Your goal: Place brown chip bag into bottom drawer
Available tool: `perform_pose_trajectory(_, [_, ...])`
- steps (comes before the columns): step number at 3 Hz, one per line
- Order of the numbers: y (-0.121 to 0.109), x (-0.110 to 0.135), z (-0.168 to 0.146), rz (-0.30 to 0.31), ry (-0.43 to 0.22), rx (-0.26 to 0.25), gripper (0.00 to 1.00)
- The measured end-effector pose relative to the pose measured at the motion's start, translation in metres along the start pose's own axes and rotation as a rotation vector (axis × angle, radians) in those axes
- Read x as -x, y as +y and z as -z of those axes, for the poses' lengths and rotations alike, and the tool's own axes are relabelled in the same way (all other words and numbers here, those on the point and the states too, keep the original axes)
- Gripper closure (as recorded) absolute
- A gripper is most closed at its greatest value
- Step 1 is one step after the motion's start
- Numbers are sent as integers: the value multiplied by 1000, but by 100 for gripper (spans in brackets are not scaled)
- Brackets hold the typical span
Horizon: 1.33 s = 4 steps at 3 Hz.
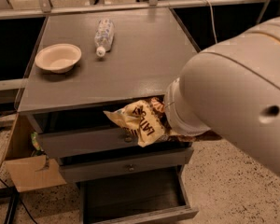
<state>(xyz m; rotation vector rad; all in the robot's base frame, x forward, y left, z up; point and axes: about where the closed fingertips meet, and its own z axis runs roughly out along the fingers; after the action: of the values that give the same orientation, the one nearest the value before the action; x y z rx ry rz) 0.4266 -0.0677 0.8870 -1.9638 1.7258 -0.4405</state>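
The tool (pixel 166 120) is at the end of the big white arm (pixel 233 92). The thick arm hides most of it, but it is pressed together. The brown chip bag (pixel 140 122) sticks out from the tool, toward the left of the picture. It hangs in the air in front of the top drawer (pixel 84 141), just under the front edge of the grey bench (pixel 130 73).

Below the tool is the middle drawer (pixel 126 164). Lower still is the bottom drawer (pixel 144 216). It is pulled out, and it looks dark inside.

Far behind the tool, on the bench, a cream bowl (pixel 58 57) sits near the left edge. A clear bottle (pixel 104 34) lies on its side just beside the bowl. A cardboard box (pixel 32 171) stands on the floor, low and far from the tool.
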Motion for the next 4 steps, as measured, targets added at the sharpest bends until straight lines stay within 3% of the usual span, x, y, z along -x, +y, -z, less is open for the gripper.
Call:
perform_pose_trajectory(2, [11,-5,-19,17,-23,-7,100])
perform_pose_trajectory(4, [56,-24,-96,52,-22,-22,100])
